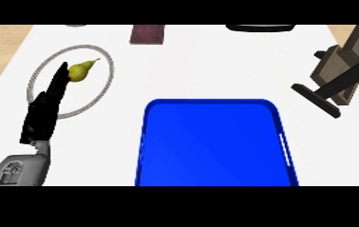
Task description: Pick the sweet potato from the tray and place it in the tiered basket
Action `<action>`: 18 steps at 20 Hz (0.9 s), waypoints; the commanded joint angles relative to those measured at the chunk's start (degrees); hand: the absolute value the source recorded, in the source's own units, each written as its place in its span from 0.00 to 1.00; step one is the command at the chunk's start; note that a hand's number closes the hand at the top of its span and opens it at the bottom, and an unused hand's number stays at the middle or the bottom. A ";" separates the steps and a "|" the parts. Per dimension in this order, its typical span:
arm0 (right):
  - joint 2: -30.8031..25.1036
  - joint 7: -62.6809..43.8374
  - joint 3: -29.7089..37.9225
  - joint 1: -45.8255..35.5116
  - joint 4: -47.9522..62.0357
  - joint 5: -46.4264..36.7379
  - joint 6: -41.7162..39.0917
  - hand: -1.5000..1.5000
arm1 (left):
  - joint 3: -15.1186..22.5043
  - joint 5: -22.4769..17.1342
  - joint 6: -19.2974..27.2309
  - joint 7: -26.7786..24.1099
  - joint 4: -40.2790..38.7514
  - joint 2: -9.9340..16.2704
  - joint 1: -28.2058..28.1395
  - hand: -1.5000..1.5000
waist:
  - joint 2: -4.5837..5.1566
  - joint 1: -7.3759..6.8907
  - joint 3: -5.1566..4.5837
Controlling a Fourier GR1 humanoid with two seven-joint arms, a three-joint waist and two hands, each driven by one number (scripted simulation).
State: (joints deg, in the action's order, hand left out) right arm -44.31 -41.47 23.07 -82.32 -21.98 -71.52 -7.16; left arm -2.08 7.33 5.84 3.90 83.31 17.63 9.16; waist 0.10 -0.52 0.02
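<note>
The blue tray lies at the front centre with nothing on it. A yellow-green pear rests inside the round rim of the plate at the left. My left hand reaches up over the plate's near rim, fingers straight; its fingertips end just left of the pear and hold nothing. The flat black shape at the right edge is part of the tiered basket's stand; my right hand is out of view.
A dark maroon block sits at the back of the white counter. A black object lies at the back right edge. Wooden flooring shows past both counter ends.
</note>
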 commanded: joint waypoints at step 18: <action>-4.05 -8.98 3.70 3.41 -22.33 6.50 6.47 0.00 | 0.39 2.52 1.45 2.29 1.46 -2.48 1.10 0.50 | -0.47 1.06 -0.08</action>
State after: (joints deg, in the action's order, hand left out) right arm -46.34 -45.55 26.52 -76.61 -40.52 -65.46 2.76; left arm -2.43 8.60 5.98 5.08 84.42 16.31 8.85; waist -0.25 0.22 -0.02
